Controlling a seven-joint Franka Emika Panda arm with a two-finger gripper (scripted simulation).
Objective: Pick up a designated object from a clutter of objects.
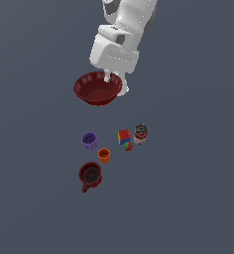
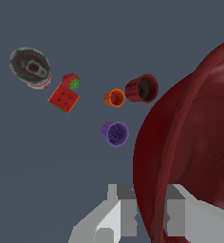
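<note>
The dark-red bowl (image 1: 97,89) hangs in the air above the surface, tilted, with my gripper (image 1: 115,83) shut on its rim at the exterior view's right side. In the wrist view the bowl (image 2: 194,142) fills one side of the picture, and its rim is pinched between my two grey fingers (image 2: 115,216). The rest of the clutter lies below on the surface: a purple cup (image 1: 89,140), an orange cup (image 1: 104,155), a dark-red mug (image 1: 89,174), a multicoloured cube (image 1: 124,136), a small strawberry (image 1: 128,146) and a can (image 1: 141,133).
The same items show small in the wrist view: can (image 2: 31,67), cube (image 2: 63,98), strawberry (image 2: 71,80), orange cup (image 2: 115,98), mug (image 2: 142,88) and purple cup (image 2: 116,133). They stand on a plain dark grey surface (image 1: 188,198).
</note>
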